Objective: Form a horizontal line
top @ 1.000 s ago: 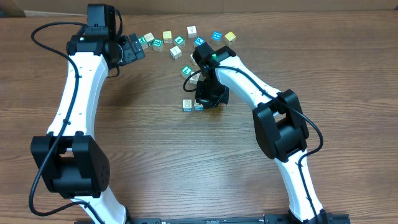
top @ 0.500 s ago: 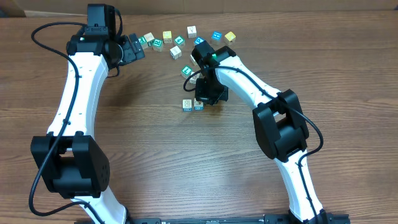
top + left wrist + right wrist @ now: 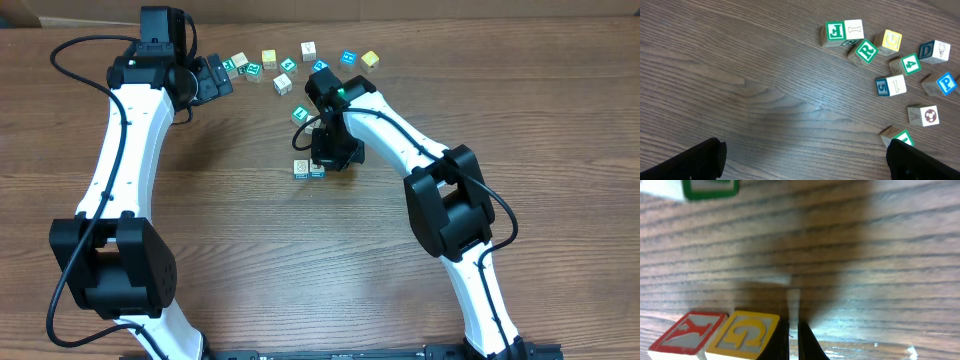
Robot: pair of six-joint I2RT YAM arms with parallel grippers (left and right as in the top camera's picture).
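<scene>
Two small cubes sit side by side as a short row (image 3: 308,169) at mid-table. In the right wrist view they are a red-framed Y cube (image 3: 687,332) and a yellow-framed G cube (image 3: 745,332). My right gripper (image 3: 327,165) is shut and empty, its tips (image 3: 794,342) down at the table against the G cube's right side. A green-framed cube (image 3: 707,187) lies beyond them. My left gripper (image 3: 215,80) hangs open over bare wood (image 3: 805,167), left of the loose cubes, with a green cube (image 3: 901,136) beside its right finger.
Several loose cubes are scattered along the far side (image 3: 300,62), among them a green R cube (image 3: 866,50), a yellow cube (image 3: 891,40) and a blue P cube (image 3: 946,82). A teal cube (image 3: 300,114) lies by the right arm. Cardboard edges the back.
My right gripper has edged slightly left, closer against the pair of cubes. The left arm and the scattered cubes have not moved.
</scene>
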